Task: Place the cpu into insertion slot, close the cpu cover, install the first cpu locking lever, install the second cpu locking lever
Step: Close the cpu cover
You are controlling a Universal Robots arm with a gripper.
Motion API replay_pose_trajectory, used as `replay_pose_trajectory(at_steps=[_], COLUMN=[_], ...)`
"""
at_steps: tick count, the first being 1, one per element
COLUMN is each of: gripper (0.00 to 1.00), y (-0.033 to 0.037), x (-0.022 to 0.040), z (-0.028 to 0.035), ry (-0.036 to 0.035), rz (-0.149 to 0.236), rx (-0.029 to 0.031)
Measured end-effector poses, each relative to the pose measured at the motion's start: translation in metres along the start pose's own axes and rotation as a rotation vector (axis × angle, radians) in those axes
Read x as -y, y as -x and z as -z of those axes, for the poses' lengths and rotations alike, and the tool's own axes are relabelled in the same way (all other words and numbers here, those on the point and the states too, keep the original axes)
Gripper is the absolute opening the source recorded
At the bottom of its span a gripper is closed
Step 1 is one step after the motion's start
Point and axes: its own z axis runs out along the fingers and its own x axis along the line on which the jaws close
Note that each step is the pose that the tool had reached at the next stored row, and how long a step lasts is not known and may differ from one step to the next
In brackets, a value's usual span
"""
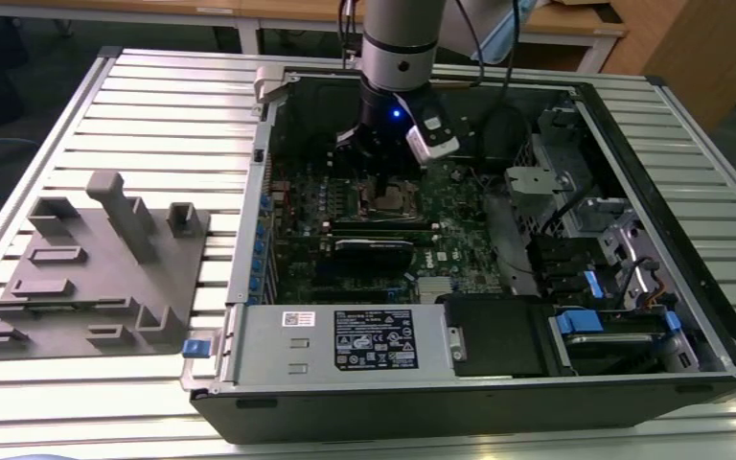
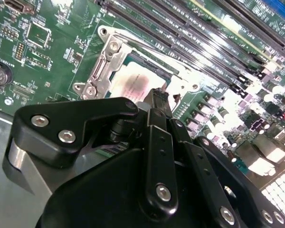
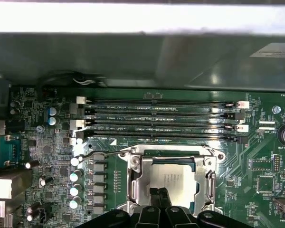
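One grey moulded fixture [image 1: 100, 259] is lying on the slatted table [image 1: 164, 96] at the exterior view's left, and beside it the arm [image 1: 401, 48] is reaching down into the open computer case [image 1: 471, 407], over the insertion slot [image 1: 387, 198]. In the first wrist view we are seeing the cpu [image 3: 173, 183] sitting in that slot — its pale top is showing through the window of the cpu cover [image 3: 137, 175], which is lying flat over it. The gripper [image 3: 159, 195] is hovering at the cpu's edge, fingers pressed together on nothing.
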Motion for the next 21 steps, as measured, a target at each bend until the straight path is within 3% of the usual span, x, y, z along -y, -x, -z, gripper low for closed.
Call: replay_pose_trajectory(at_steps=[8, 12, 21], gripper=[0.11, 0.11, 0.11], y=[-0.0003, -0.0042, -0.0097], x=[0.0001, 0.0, 0.0], z=[0.0031, 0.0029, -0.0022], ry=[0.0003, 0.0002, 0.0001], rz=[0.0, 0.0, 0.0], rx=[0.0002, 0.0006, 0.0019])
